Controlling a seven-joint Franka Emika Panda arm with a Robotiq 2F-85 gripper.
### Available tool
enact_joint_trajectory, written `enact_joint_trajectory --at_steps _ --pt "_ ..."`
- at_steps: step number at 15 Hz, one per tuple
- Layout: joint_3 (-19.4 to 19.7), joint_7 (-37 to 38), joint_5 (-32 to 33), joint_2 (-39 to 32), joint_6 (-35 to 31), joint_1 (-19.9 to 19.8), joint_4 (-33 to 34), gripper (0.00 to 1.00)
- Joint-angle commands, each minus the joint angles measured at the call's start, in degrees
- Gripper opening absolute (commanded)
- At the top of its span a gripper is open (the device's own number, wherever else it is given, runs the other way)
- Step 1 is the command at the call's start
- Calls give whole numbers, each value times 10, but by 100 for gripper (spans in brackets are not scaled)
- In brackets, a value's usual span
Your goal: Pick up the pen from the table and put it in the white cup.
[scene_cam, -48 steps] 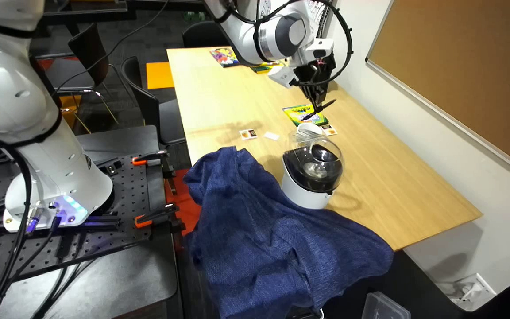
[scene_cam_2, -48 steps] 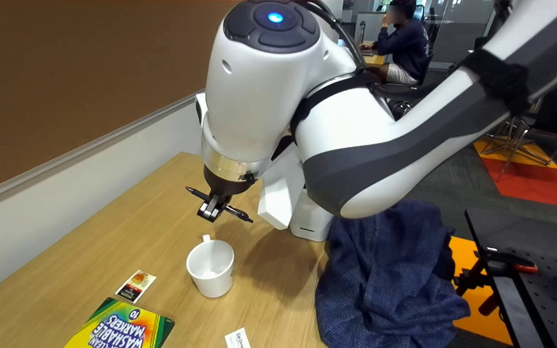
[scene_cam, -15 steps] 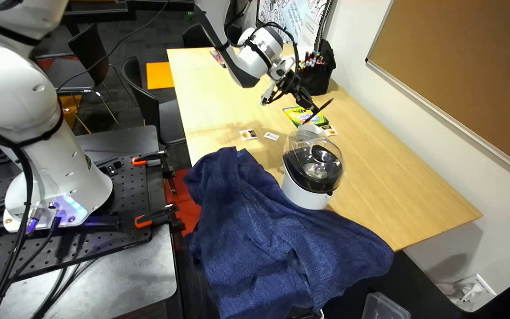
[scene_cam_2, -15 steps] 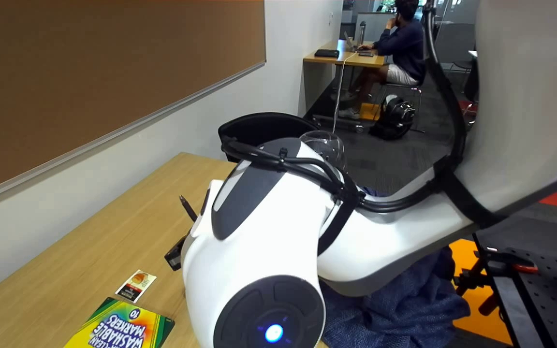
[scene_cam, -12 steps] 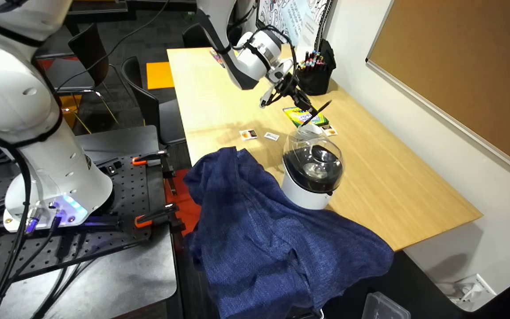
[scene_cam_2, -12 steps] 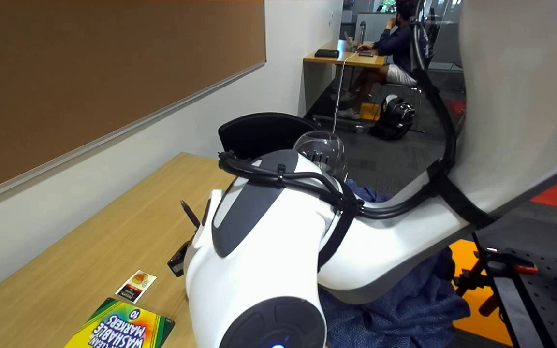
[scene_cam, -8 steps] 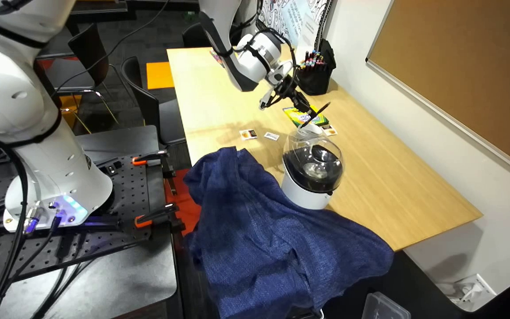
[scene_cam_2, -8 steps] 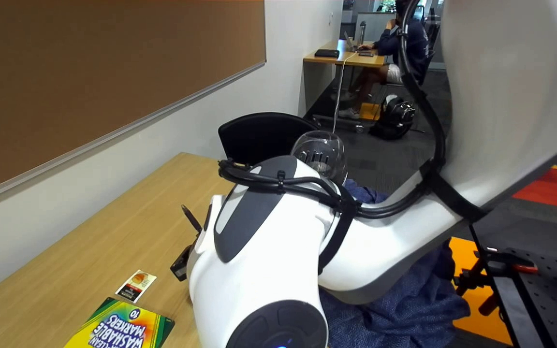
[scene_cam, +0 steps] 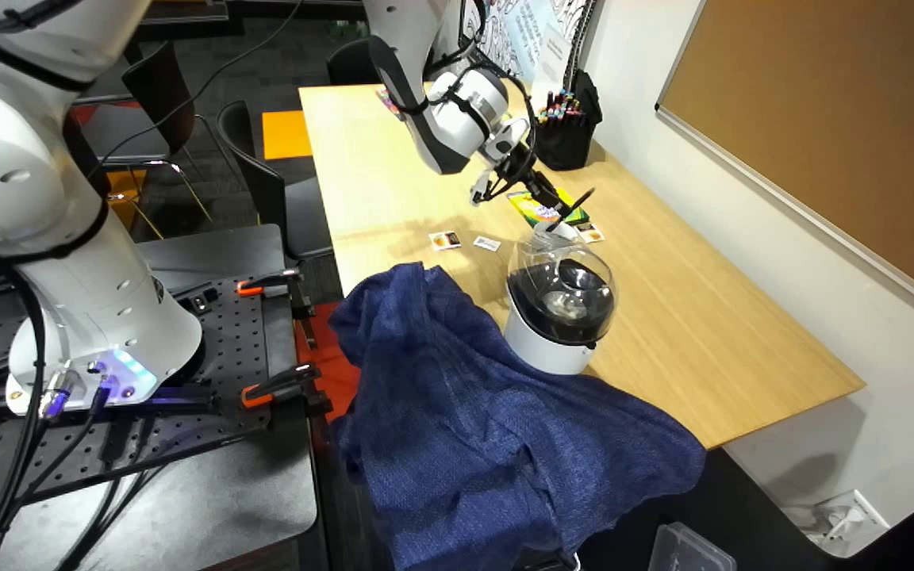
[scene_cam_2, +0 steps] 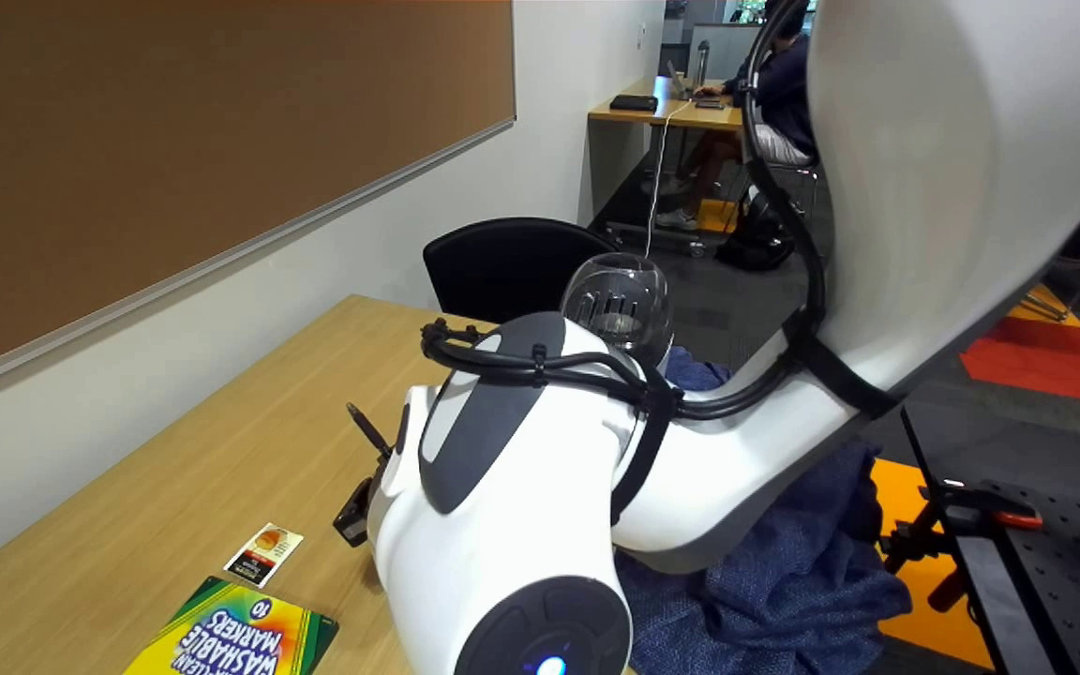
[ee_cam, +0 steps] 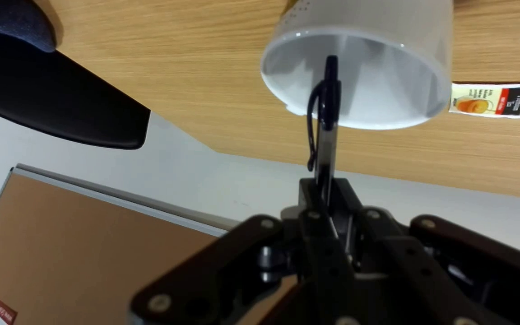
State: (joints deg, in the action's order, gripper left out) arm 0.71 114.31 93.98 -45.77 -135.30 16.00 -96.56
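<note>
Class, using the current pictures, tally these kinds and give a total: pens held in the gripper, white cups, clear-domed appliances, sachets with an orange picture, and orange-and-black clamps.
Pen held in the gripper: 1
White cup: 1
Clear-domed appliance: 1
Sachets with an orange picture: 2
Orange-and-black clamps: 2
Total: 7

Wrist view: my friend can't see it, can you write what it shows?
A robot gripper holds a dark pen, its clip end pointing towards the open mouth of a white cup on a wooden table. A small packet with an orange drink printed on it lies beside the cup. A brown board shows lower left.
</note>
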Motion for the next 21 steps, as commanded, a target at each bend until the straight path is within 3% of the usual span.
enact_joint_trajectory --at_steps 1,4,5,6,14,21 --pt "-22 13 25 -25 23 -19 29 3" --pt "-29 10 23 -42 25 -23 44 3" --pt "-30 8 21 -47 25 -25 49 36" --pt "-32 4 17 -52 26 -26 52 37" --pt "-33 -1 12 -62 40 -26 61 97" --pt "-32 6 17 -40 54 -22 49 100"
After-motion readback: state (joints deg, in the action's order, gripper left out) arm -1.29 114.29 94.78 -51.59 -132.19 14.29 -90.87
